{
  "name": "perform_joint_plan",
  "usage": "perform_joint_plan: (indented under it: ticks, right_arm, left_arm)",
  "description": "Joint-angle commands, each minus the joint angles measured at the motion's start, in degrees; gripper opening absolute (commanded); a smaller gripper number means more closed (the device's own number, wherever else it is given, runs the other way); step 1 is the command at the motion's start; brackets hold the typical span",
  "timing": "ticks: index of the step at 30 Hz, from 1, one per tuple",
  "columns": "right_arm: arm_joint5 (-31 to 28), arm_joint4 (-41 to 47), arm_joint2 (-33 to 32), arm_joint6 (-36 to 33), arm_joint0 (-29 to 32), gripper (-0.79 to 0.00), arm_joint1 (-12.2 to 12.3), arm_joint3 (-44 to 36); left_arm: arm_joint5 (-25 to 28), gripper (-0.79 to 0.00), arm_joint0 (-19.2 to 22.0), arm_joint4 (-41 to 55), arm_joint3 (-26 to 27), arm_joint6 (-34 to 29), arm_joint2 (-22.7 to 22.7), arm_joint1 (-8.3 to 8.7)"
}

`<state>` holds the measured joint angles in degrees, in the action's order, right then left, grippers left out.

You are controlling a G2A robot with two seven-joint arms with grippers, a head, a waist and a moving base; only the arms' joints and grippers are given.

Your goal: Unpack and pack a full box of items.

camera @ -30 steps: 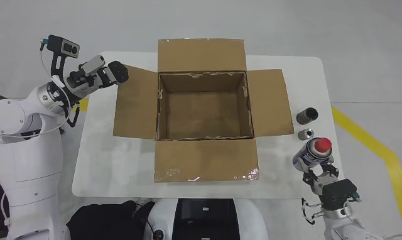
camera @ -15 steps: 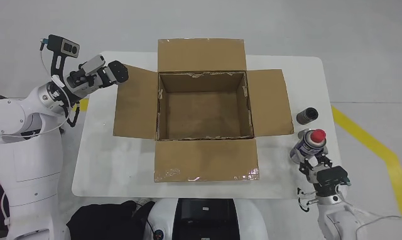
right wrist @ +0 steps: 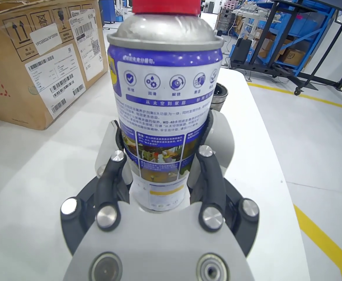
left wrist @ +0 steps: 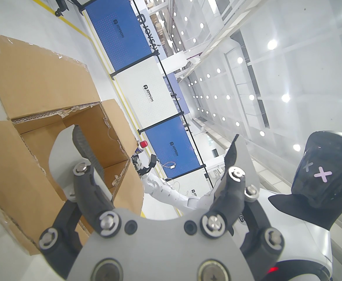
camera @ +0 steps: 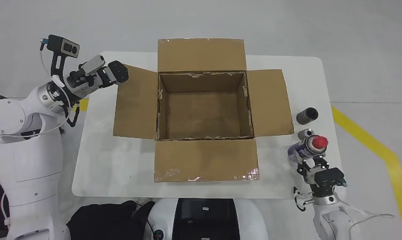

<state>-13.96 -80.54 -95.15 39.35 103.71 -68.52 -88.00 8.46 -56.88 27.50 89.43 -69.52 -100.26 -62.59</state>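
Right wrist view shows the right gripper (right wrist: 165, 128) pinching a spray can (right wrist: 163, 68) near the box (right wrist: 42, 59); the left gripper (left wrist: 153, 138) is spread.

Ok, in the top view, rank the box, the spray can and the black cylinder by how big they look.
1. box, by far
2. spray can
3. black cylinder
The last two look close, the can seen nearly end-on, so unsure.

One open cardboard box (camera: 206, 159); one red-capped spray can (camera: 309, 149) in the right gripper (camera: 315, 166); two metal cylinders beyond it, the dark cylinder (camera: 307, 115) and the small cylinder (camera: 304, 134).
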Motion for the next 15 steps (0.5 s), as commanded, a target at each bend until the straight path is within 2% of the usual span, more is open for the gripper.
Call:
perform_joint_plan:
  ticks: [1,7,15]
  right_arm:
    - [-0.08,0.01,-0.43,0.56,0.82,0.000,0.03,-0.29]
    - [-0.47,-0.28,-2.14,1.42,4.17,0.000,0.17,-2.93]
    - [-1.20,-0.39,-6.34,1.71,12.87,0.000,0.38,-10.30]
  left_arm:
    - [0.00,0.000,0.00,0.00,0.00,0.00,0.00,0.00]
    - [0.00,0.000,0.00,0.00,0.00,0.00,0.00,0.00]
    - [0.00,0.000,0.00,0.00,0.00,0.00,0.00,0.00]
